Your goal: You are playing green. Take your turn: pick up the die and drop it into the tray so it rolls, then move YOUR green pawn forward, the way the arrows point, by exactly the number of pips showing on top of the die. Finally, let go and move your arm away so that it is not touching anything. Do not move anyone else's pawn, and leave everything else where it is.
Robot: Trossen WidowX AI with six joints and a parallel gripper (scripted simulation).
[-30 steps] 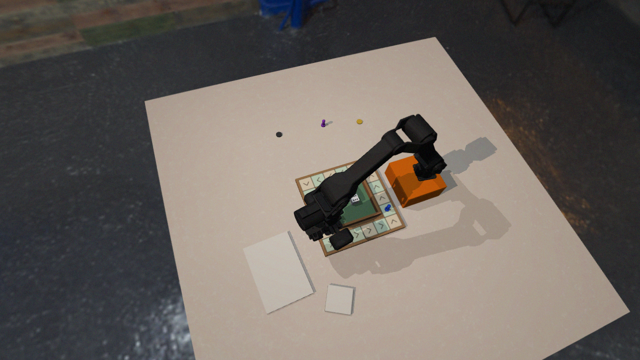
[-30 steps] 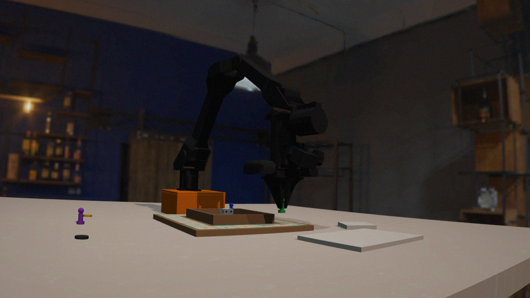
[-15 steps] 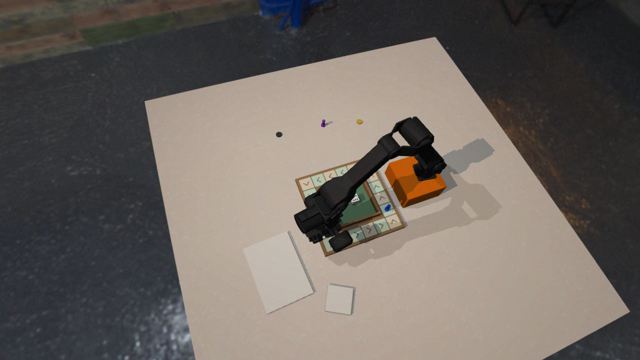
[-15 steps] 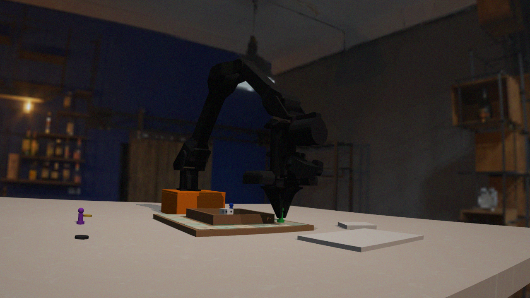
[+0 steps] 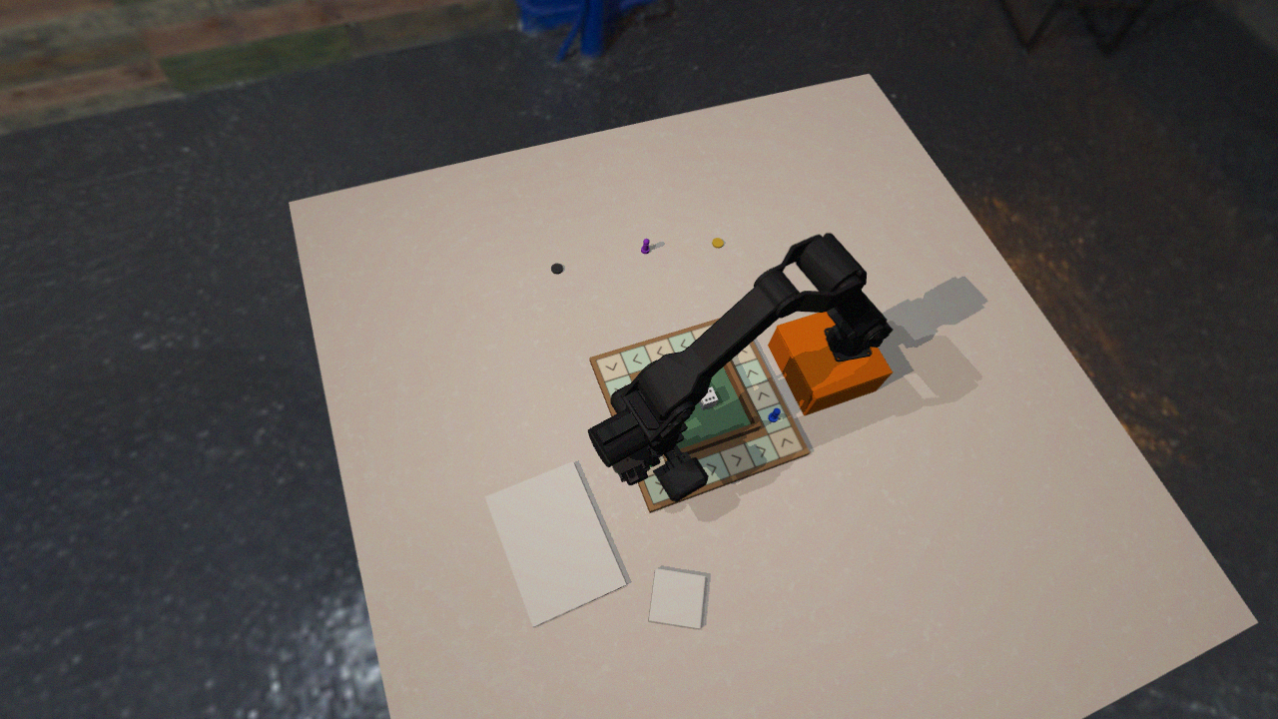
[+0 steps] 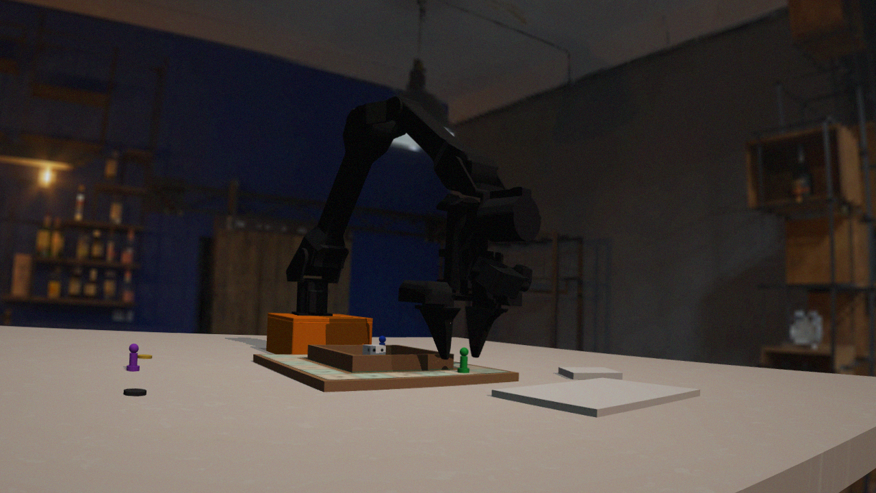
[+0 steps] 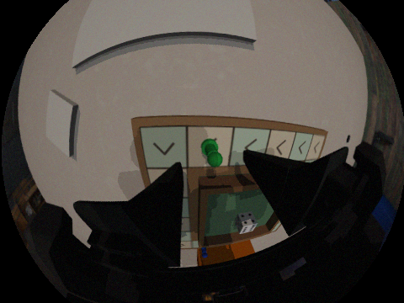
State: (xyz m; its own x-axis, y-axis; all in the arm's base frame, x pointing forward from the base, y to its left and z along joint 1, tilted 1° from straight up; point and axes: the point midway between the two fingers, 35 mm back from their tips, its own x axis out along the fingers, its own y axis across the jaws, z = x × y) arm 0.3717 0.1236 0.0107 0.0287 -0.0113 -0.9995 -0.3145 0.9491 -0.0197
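Note:
The green pawn (image 6: 463,361) (image 7: 209,147) stands upright on a cream square beside a corner square of the board (image 5: 768,467) (image 6: 422,383) (image 7: 227,120). The arm hides it in the top view. My gripper (image 6: 460,356) (image 7: 214,161) is open, with its fingertips low on either side of the pawn and gaps to it in the wrist view. The white die (image 5: 708,395) (image 6: 374,349) (image 7: 247,226) rests in the green-floored tray (image 6: 397,362) (image 7: 229,181), with several pips on top. The blue pawn (image 5: 775,414) (image 6: 382,340) (image 7: 204,252) stands on the opposite side of the board.
A purple pawn (image 5: 645,247) (image 6: 133,359), a black disc (image 5: 556,268) (image 6: 134,392) and a yellow disc (image 5: 717,242) (image 6: 145,356) lie off the board. A large pale slab (image 5: 558,540) (image 6: 594,395) and a small one (image 5: 679,597) (image 6: 589,372) are nearby. The arm stands on an orange block (image 5: 795,344).

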